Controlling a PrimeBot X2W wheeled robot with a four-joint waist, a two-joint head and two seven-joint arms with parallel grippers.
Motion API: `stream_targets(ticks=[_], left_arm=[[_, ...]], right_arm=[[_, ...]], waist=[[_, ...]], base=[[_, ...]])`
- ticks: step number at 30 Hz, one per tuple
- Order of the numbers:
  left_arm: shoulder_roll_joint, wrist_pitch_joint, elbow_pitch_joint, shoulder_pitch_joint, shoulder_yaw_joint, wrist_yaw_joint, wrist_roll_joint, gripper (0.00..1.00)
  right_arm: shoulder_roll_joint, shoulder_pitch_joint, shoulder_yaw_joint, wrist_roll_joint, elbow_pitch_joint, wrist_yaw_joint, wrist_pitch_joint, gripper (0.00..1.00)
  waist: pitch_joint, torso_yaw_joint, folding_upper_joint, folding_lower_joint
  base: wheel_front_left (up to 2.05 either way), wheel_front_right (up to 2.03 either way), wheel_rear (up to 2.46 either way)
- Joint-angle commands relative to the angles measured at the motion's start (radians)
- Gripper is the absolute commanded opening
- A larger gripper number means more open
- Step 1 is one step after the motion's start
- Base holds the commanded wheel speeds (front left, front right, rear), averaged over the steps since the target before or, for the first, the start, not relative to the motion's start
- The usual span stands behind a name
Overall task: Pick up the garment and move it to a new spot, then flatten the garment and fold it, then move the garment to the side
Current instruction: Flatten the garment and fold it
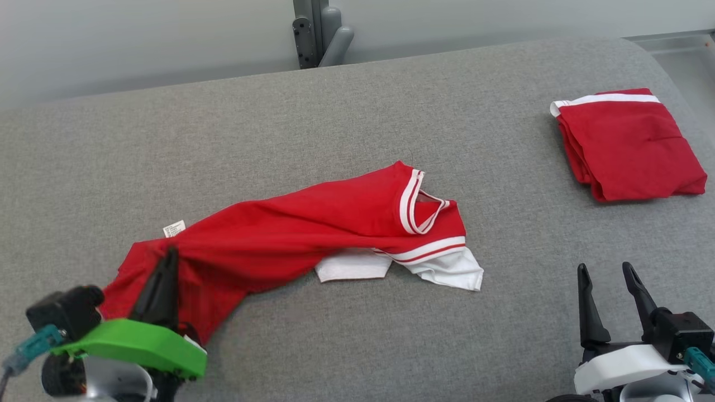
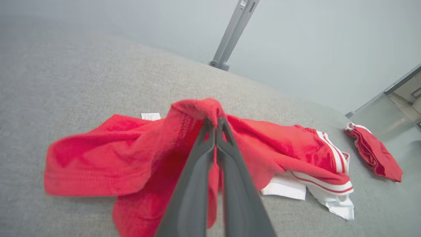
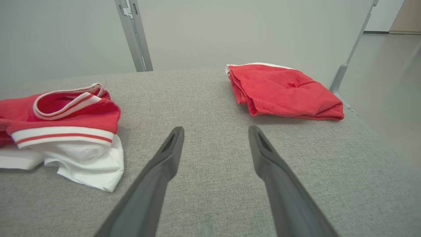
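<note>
**As I grip it: red garment (image 1: 313, 223)**

While my left hand (image 1: 169, 258) stays out of nothing, clamped on the garment's left end, the rest trails rightward across the grey counter (image 1: 357, 111); my right hand (image 1: 606, 272) gapes empty, well apart from it.

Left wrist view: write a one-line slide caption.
Left tool pinches a raised fold of the red jersey on the grey table, a folded red garment lying apart.
</note>
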Motion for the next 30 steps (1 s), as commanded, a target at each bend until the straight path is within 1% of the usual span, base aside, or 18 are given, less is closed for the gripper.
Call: stream_targets(ticks=[1,4,7,11,14,17,19,21,24,25,26,28,30], left_arm=[[0.030,0.012,-0.015,-0.043,0.014,0.010,0.016,0.00],[0.078,0.045,-0.020,-0.137,0.037,0.008,0.036,0.00],[0.121,0.088,0.036,-0.265,0.045,-0.014,0.046,0.00],[0.156,0.138,0.192,-0.473,0.006,-0.076,0.067,0.00],[0.171,0.144,0.319,-0.623,-0.020,-0.123,0.087,0.00],[0.187,0.142,0.375,-0.704,-0.047,-0.161,0.117,0.00],[0.203,0.152,0.357,-0.688,-0.059,-0.182,0.117,0.00],[0.228,0.177,0.308,-0.614,-0.070,-0.197,0.104,0.00],[0.260,0.212,0.181,-0.435,-0.072,-0.180,0.070,0.00],[0.260,0.212,0.181,-0.435,-0.072,-0.180,0.070,0.00],[0.267,0.223,0.133,-0.355,-0.071,-0.167,0.053,0.00],[0.280,0.229,0.049,-0.192,-0.058,-0.122,0.042,0.00],[0.262,0.211,-0.015,-0.040,-0.045,-0.076,0.015,0.00]], right_arm=[[-0.003,0.005,0.000,0.006,0.003,-0.001,0.000,1.00],[-0.003,0.002,0.001,0.010,0.005,-0.001,0.000,1.00],[-0.003,-0.007,0.005,0.006,0.006,-0.001,0.000,1.00],[-0.003,-0.041,0.016,-0.012,0.006,-0.001,0.000,1.00],[-0.003,-0.069,0.022,-0.023,0.005,-0.001,0.000,1.00],[-0.003,-0.080,0.021,-0.020,0.004,-0.001,0.000,1.00],[-0.003,-0.064,0.017,-0.011,0.008,-0.001,0.000,1.00],[-0.002,-0.042,0.014,-0.003,0.016,-0.001,0.000,1.00],[-0.003,-0.008,0.008,0.007,0.025,-0.001,0.000,1.00],[-0.003,-0.008,0.008,0.007,0.025,-0.001,0.000,1.00],[-0.003,0.005,0.003,0.009,0.027,-0.001,0.000,1.00],[-0.002,0.023,-0.006,0.013,0.027,-0.001,0.000,1.00],[-0.003,0.031,-0.011,0.011,0.026,-0.001,0.000,1.00]], waist=[[-0.005,0.003,0.0116,0.0000],[-0.013,0.007,0.0116,0.0000],[-0.012,0.012,0.0116,0.0000],[0.006,0.006,0.0116,0.0000],[0.020,-0.014,0.0116,0.0000],[0.017,-0.042,0.0116,0.0000],[0.009,-0.057,0.0116,0.0000],[0.001,-0.066,0.0116,0.0000],[-0.014,-0.070,0.0116,0.0000],[-0.014,-0.070,0.0116,0.0000],[-0.017,-0.068,0.0116,0.0000],[-0.020,-0.059,0.0116,0.0000],[-0.018,-0.045,0.0116,0.0000]], base=[[0.00,0.00,0.00],[0.00,0.00,0.00],[0.00,0.00,0.00],[0.00,0.00,0.00],[0.00,0.00,0.00],[0.00,0.00,0.00],[0.00,0.00,0.00],[0.00,0.00,0.00],[0.00,0.00,0.00],[0.00,0.00,0.00],[0.00,0.00,0.00],[0.00,0.00,0.00],[0.00,0.00,0.00]])
